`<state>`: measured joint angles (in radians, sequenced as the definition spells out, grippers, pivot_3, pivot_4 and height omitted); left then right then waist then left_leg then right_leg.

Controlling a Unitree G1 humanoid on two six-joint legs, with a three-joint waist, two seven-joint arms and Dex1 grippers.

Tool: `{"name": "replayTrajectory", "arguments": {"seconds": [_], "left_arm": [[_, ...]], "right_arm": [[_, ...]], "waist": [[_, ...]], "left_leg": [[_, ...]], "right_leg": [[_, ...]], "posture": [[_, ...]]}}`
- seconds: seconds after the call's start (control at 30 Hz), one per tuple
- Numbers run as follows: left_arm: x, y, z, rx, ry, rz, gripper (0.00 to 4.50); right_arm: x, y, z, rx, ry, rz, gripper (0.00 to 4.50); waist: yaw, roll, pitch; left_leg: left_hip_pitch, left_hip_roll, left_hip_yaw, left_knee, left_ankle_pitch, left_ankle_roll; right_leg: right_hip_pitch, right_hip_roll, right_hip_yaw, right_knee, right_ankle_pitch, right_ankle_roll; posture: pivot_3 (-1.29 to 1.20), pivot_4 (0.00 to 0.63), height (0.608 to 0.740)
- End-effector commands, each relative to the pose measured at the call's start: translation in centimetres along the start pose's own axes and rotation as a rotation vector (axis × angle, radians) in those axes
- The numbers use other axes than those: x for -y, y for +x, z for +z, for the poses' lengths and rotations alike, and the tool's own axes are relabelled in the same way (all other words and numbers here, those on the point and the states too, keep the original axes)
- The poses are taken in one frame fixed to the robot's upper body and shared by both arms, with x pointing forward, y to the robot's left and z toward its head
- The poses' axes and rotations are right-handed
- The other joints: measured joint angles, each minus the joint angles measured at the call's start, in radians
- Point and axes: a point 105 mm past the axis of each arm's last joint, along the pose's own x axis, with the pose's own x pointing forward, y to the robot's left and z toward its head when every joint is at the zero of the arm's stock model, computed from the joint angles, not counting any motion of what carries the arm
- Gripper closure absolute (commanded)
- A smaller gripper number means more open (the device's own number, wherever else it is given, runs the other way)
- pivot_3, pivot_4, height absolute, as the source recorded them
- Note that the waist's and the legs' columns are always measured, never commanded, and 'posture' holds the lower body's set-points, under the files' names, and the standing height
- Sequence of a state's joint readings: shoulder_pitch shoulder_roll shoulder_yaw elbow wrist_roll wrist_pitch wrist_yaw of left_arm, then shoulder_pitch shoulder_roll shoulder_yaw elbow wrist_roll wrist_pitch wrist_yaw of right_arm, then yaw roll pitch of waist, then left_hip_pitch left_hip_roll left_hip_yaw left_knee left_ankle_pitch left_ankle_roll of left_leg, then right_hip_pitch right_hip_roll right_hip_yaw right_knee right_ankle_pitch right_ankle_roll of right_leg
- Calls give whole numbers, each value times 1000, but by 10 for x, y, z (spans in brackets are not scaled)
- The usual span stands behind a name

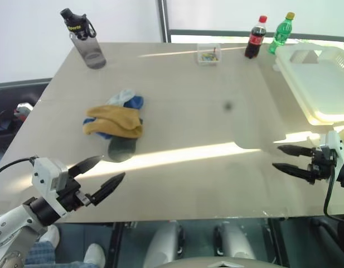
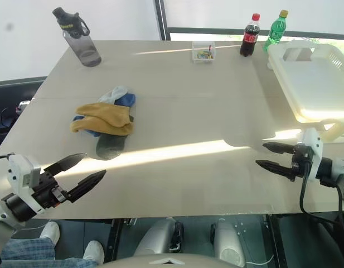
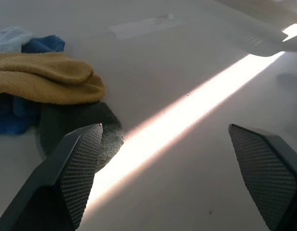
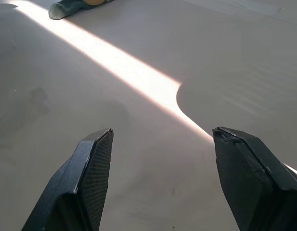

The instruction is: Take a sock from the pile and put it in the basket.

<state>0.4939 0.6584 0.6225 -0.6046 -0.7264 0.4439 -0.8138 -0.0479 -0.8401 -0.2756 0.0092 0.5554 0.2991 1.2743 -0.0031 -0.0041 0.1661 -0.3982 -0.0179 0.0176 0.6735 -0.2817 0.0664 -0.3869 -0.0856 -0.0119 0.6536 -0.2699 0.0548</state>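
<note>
The pile (image 1: 117, 123) lies left of the table's middle: a mustard yellow sock (image 3: 47, 77) on top, blue (image 3: 42, 44) and pale ones behind it, a dark green one (image 3: 78, 130) at the near side. The white basket (image 1: 322, 78) stands at the far right edge. My left gripper (image 1: 107, 172) hovers open over the near left of the table, a short way in front of the green sock, holding nothing. Open and with nothing between its fingers as well, my right gripper (image 1: 282, 158) hangs near the right front edge, below the basket.
At the far edge stand a grey water bottle (image 1: 85, 39), a small clear box of coloured bits (image 1: 208, 54), a cola bottle (image 1: 255, 37) and a green bottle (image 1: 281, 32). A bright strip of sunlight (image 1: 177, 155) crosses the tabletop.
</note>
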Motion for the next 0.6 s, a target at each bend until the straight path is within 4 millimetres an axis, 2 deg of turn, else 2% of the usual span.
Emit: {"name": "replayTrajectory", "arguments": {"seconds": [0.03, 0.27, 0.4, 0.6], "left_arm": [[-1, -2, 5, 15, 37, 7, 0], [-3, 4, 5, 23, 45, 14, 0], [-12, 11, 9, 35, 57, 69, 0], [-18, 40, 9, 44, 30, 130, 0]], "right_arm": [[2, -5, 11, 19, -51, -6, 1115], [0, -3, 15, 50, -63, 3, 1115], [-2, -1, 25, 121, -68, 13, 1115], [-7, 1, 32, 163, -74, 42, 1115]], "waist": [[0, 0, 0], [0, 0, 0], [1, 0, 0], [8, 0, 0]], "left_leg": [[0, 0, 0, 0, 0, 0], [0, 0, 0, 0, 0, 0], [0, 0, 0, 0, 0, 0], [0, 0, 0, 0, 0, 0]], "right_leg": [[0, 0, 0, 0, 0, 0], [0, 0, 0, 0, 0, 0], [0, 0, 0, 0, 0, 0], [1, 0, 0, 0, 0, 0]], "posture": [[0, 150, 740], [0, 150, 740], [0, 150, 740], [0, 150, 740]]}}
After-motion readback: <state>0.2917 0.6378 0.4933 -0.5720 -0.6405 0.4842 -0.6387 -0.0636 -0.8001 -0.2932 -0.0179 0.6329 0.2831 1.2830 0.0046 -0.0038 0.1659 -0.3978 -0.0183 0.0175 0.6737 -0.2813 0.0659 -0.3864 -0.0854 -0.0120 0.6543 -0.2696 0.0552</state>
